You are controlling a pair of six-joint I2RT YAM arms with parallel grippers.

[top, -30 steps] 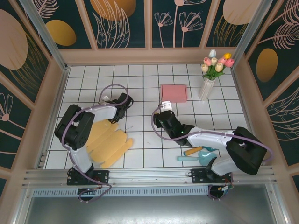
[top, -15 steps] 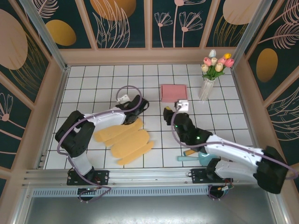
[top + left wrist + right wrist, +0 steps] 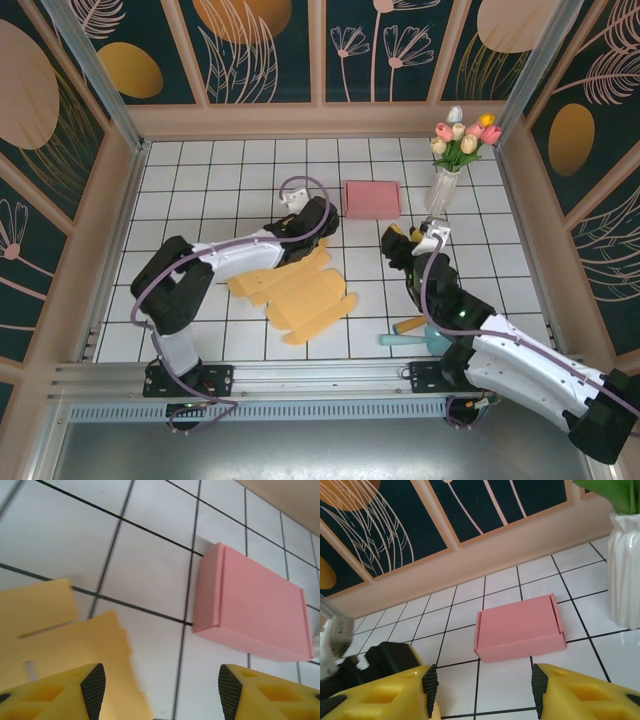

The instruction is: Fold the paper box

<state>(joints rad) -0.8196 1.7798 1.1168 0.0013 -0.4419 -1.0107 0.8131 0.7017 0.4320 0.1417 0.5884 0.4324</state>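
Observation:
The paper box is a flat yellow cut-out sheet point(image 3: 295, 290) lying unfolded on the white tiled table point(image 3: 200, 190), left of centre. In the left wrist view its edge point(image 3: 50, 630) lies under and beside the left finger. My left gripper point(image 3: 318, 222) hovers at the sheet's far right corner, open, with bare tile between its jaws point(image 3: 162, 690). My right gripper point(image 3: 400, 240) is to the right of the sheet and apart from it, open and holding nothing point(image 3: 482, 690).
A folded pink box point(image 3: 372, 198) point(image 3: 255, 615) point(image 3: 520, 627) lies just beyond both grippers. A white vase of tulips point(image 3: 443, 185) point(image 3: 626, 570) stands at the back right. An orange and a teal tool point(image 3: 425, 330) lie by the right arm. Patterned walls enclose the table.
My left gripper slid right across the table, dragging the yellow sheet with it, then opened and let it go. My right arm swung right and away from the sheet.

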